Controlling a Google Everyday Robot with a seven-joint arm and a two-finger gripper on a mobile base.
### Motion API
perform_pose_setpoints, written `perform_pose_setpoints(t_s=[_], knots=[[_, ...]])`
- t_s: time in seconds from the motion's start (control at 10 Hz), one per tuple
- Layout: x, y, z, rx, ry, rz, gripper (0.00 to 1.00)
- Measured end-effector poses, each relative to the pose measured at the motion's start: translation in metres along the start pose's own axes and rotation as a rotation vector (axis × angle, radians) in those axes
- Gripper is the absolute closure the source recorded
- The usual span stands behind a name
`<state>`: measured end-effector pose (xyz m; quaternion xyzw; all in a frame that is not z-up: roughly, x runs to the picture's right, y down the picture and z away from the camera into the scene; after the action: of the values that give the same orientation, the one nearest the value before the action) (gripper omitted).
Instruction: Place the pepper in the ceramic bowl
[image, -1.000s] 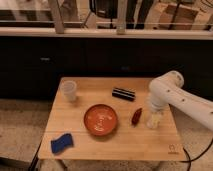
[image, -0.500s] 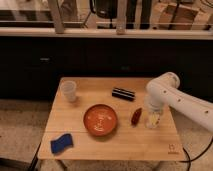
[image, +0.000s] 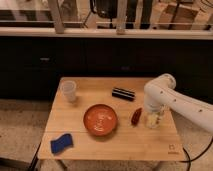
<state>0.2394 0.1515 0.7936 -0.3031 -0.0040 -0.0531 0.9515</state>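
My tool (image: 154, 120) hangs open, apparently empty, just beside the pepper (image: 136, 116) lying on the bench (image: 95, 86) near the ceramic bowl (image: 91, 113).

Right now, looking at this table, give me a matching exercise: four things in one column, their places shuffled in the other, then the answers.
1 pepper
2 white cup
3 blue sponge
4 gripper

A near left corner of the table
B just right of the pepper, low over the table
C far left corner
D between ceramic bowl and gripper

Pairs: 1-D, 2-C, 3-A, 4-B
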Motion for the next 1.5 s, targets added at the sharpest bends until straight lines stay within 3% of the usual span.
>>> perform_pose_setpoints(t_s=[0.7,1.5], knots=[[-0.002,-0.009,0.027,-0.018,0.007,-0.049,0.20],[-0.003,-0.018,0.038,-0.015,0.001,-0.083,0.20]])
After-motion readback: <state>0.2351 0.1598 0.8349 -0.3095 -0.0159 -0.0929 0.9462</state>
